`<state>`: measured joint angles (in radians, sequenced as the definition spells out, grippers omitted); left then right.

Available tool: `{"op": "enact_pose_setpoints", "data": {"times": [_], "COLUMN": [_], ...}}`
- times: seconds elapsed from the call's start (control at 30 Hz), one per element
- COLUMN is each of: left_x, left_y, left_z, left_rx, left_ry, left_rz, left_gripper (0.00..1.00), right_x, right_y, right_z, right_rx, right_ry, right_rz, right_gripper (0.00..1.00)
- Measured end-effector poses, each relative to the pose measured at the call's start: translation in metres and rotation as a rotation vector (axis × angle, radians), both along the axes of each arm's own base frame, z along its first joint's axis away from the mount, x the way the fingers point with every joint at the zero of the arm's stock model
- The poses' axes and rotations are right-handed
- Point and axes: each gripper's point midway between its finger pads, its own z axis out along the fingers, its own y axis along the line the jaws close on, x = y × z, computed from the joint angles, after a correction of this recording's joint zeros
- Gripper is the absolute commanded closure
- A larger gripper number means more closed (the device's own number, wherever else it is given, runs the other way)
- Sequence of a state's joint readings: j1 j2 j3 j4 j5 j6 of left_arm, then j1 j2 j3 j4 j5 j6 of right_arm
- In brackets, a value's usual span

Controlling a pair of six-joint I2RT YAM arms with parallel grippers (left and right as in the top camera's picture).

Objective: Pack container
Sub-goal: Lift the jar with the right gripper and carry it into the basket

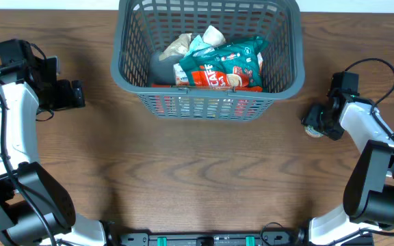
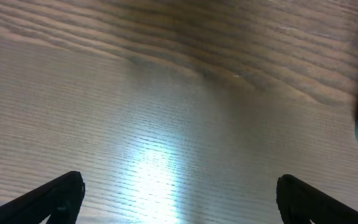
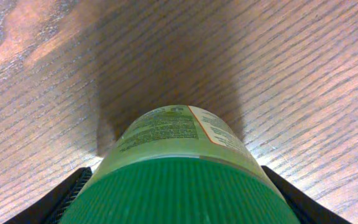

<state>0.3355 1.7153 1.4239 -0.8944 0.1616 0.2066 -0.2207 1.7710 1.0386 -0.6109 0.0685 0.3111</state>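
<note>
**Two end effectors flank a part-filled container**

The wooden surface [image 1: 197, 184] lies open across its near half, a broad stretch of free wood between the two arms. The container [image 1: 207, 106] stands far and central, its far rim cut by the top edge of the overhead view. Inside it, a teal and orange packet [image 1: 217, 65] lies over paler packets. The left end effector [image 2: 179, 183] is released, fingers spread wide over plain wood, well apart from the container's left wall. The right end effector [image 3: 176, 177] straddles a green-lidded jar [image 3: 166, 130] standing right of the container, apart from its wall; I cannot tell whether the fingers grip it.
</note>
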Motion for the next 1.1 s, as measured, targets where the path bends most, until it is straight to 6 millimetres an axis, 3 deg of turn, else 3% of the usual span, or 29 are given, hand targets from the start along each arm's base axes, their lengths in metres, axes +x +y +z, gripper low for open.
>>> {"op": "enact_pose_setpoints", "data": {"times": [0.07,0.33,0.47,0.57,0.67,0.8,0.9,0.97,1.1], "left_x": [0.0,0.0,0.0,0.0,0.0,0.0,0.0,0.0,0.0], "left_y": [0.0,0.0,0.0,0.0,0.0,0.0,0.0,0.0,0.0], "left_z": [0.0,0.0,0.0,0.0,0.0,0.0,0.0,0.0,0.0], "left_rx": [0.0,0.0,-0.001,0.0,0.0,0.0,0.0,0.0,0.0], "left_ry": [0.0,0.0,0.0,0.0,0.0,0.0,0.0,0.0,0.0], "left_rz": [0.0,0.0,0.0,0.0,0.0,0.0,0.0,0.0,0.0], "left_gripper": [0.02,0.01,0.01,0.02,0.01,0.01,0.01,0.01,0.01], "right_x": [0.0,-0.001,0.015,0.045,0.068,0.082,0.084,0.082,0.072], "right_y": [0.0,0.0,-0.003,-0.01,-0.014,-0.007,0.027,0.057,0.136], "right_z": [0.0,0.003,0.032,0.086,0.161,0.26,0.316,0.334,0.363], "right_rx": [0.0,0.001,-0.011,-0.044,-0.093,-0.169,-0.188,-0.172,-0.16], "right_ry": [-0.001,0.013,-0.018,-0.137,-0.292,-0.494,-0.593,-0.621,-0.687], "right_rz": [0.0,0.009,0.031,0.048,0.072,0.143,0.314,0.458,0.815], "right_gripper": [0.99,0.99,0.99,0.99,0.99,0.99,0.99,0.99,0.99]}}
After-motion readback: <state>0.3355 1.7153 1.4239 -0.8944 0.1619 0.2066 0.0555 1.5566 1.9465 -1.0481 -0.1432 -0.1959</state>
